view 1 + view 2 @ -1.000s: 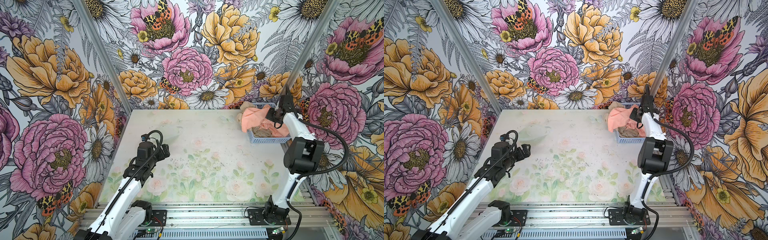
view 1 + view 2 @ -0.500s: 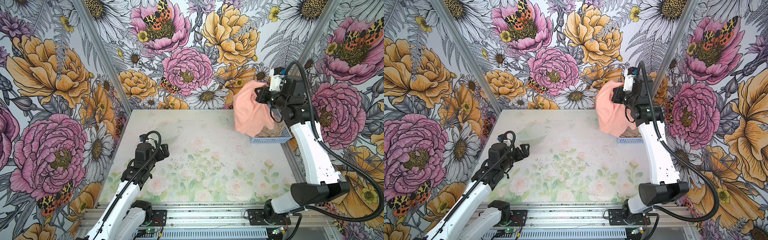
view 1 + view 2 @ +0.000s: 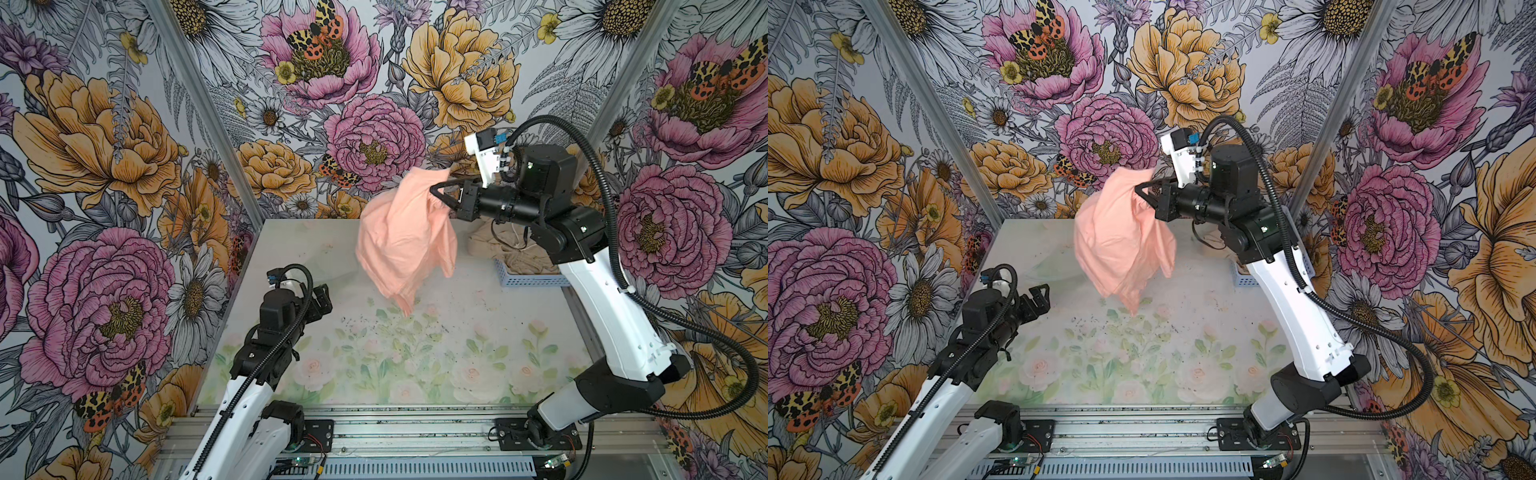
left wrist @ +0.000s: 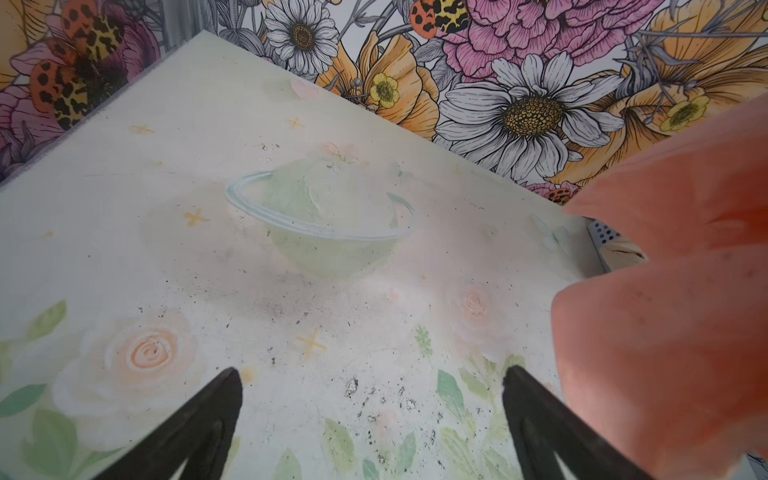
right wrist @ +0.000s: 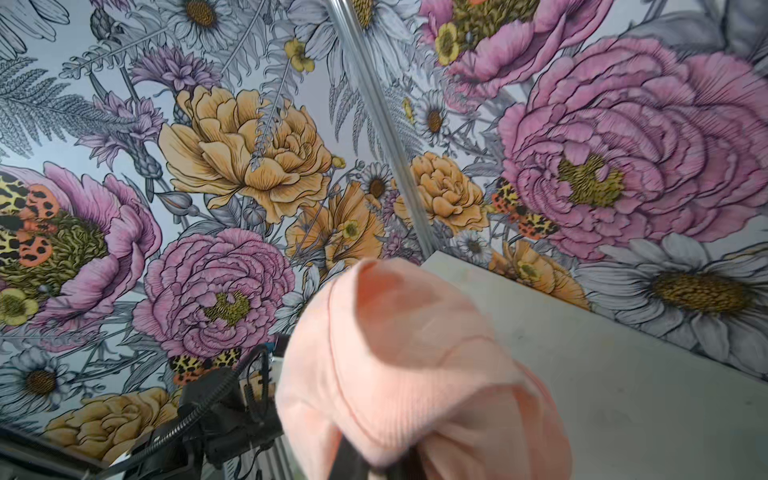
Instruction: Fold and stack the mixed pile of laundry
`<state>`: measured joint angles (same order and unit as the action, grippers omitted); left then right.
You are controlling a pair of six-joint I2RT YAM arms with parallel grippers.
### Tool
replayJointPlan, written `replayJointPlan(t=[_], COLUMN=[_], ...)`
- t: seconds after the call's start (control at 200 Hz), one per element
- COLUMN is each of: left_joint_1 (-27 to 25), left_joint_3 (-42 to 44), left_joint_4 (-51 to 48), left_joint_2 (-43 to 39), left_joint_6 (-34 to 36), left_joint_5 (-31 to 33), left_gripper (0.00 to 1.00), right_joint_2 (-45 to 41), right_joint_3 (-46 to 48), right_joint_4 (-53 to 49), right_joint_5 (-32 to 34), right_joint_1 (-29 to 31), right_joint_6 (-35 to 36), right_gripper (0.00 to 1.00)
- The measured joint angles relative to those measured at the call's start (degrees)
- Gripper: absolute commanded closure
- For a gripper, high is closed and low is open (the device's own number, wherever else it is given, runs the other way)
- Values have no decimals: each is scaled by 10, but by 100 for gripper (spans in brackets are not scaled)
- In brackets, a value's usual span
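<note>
The peach-pink T-shirt hangs bunched in the air over the back middle of the table, its lowest tip just above the surface. My right gripper is shut on its top fold. In the right wrist view the T-shirt drapes over the right gripper and hides the jaws. The beige-tan garment lies in the light blue basket at the back right. My left gripper is open and empty, low over the left of the table, with the T-shirt to its side.
The basket stands against the right wall, partly behind the right arm. Floral walls close in the table on three sides. An aluminium rail carries both arm bases along the front edge.
My right arm has lifted the peach-pink T-shirt out of the basket and carried it left over the table. The left arm has barely moved.
</note>
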<state>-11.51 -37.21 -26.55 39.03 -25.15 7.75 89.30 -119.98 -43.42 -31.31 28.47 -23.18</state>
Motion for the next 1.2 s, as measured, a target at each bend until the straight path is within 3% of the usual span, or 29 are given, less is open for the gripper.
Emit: replayJointPlan(t=[0.15, 0.17, 0.235, 0.295, 0.4, 0.5, 0.63, 0.721, 0.936, 1.056, 1.201], left_joint_1=[0, 0, 0, 0, 0, -18, -107, -210, -406, -475, -516], left_joint_3=[-5, -5, -5, -5, -5, -5, -5, -5, -32, -86, -152], left_joint_4=[-11, -12, -16, -18, -20, -20, -20, -15, -8, -12, -15], left_joint_2=[-19, -20, -23, -21, -8, 16, 58, 103, 269, 368, 478], left_joint_6=[0, 0, 0, 0, -2, -10, -22, -31, -36, -34, -28], left_joint_5=[31, 33, 40, 43, 42, 31, 24, 26, 28, 27, 10], left_gripper=[1, 1, 1, 1, 1, 1, 1, 1, 12, 20, 33], right_joint_2=[-23, -26, -29, -29, -27, -31, -59, -82, -109, -122, -148], right_joint_3=[143, 167, 239, 299, 374, 406, 432, 452, 514, 541, 550], right_joint_4=[6, 7, 5, -3, -28, -40, -40, -38, -33, -35, -35], right_joint_5=[-14, -14, -6, 24, 107, 176, 221, 230, 242, 249, 255], right_joint_1=[-15, -21, -46, -74, -120, -130, -121, -118, -115, -116, -119], right_joint_6=[-4, -4, -2, -3, 2, 5, 5, 5, 3, 0, 0], right_gripper=[100, 96, 67, 53, 42, 38, 37, 37, 36, 36, 36])
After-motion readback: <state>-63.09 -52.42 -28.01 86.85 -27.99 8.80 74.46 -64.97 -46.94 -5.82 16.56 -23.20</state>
